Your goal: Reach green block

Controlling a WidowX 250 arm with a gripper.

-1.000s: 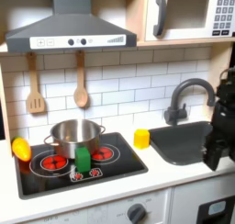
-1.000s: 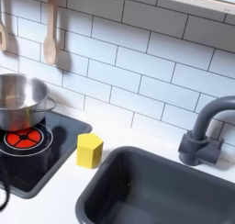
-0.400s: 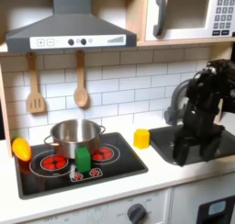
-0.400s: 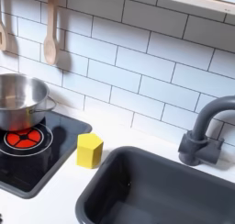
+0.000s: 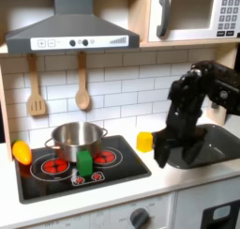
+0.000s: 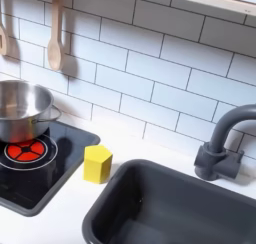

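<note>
White-tiled toy kitchen, pale counter (image 5: 178, 181) carrying a black two-ring hob (image 5: 66, 169) and a dark grey moulded sink (image 6: 170, 208).

Item: small bright green upright rectangular block (image 5: 84, 163). Stands on the hob's front part in the first exterior view, just in front of the steel pot (image 5: 77, 139) and between the two red rings; whether it touches the pot cannot be told. Nothing holds it.

Item: steel pot with side handles, upright on the hob, taller than the green block; seen in both exterior views.

Item: yellow prism block (image 6: 97, 163), on the counter between hob and sink, near the sink's rim.

Item: yellow-orange rounded toy (image 5: 21, 152), at the hob's edge on the first exterior view's left.

Item: two wooden utensils (image 5: 82, 85) hanging on the tiled wall above the pot. Grey tap (image 6: 222, 138) behind the sink.

Item: black robot arm with gripper (image 5: 161, 156), hanging low over the sink's near corner on the first exterior view's right, well apart from the green block. Its tip is dark and blurred; the jaws stand wide. It appears to carry nothing.

Step in hand, by judgement: the approach leg of the reach, roughly mid-way. The next move calls for travel toward the first exterior view's left, passing in front of the yellow prism block, then settling at the green block without knocking the pot.
</note>
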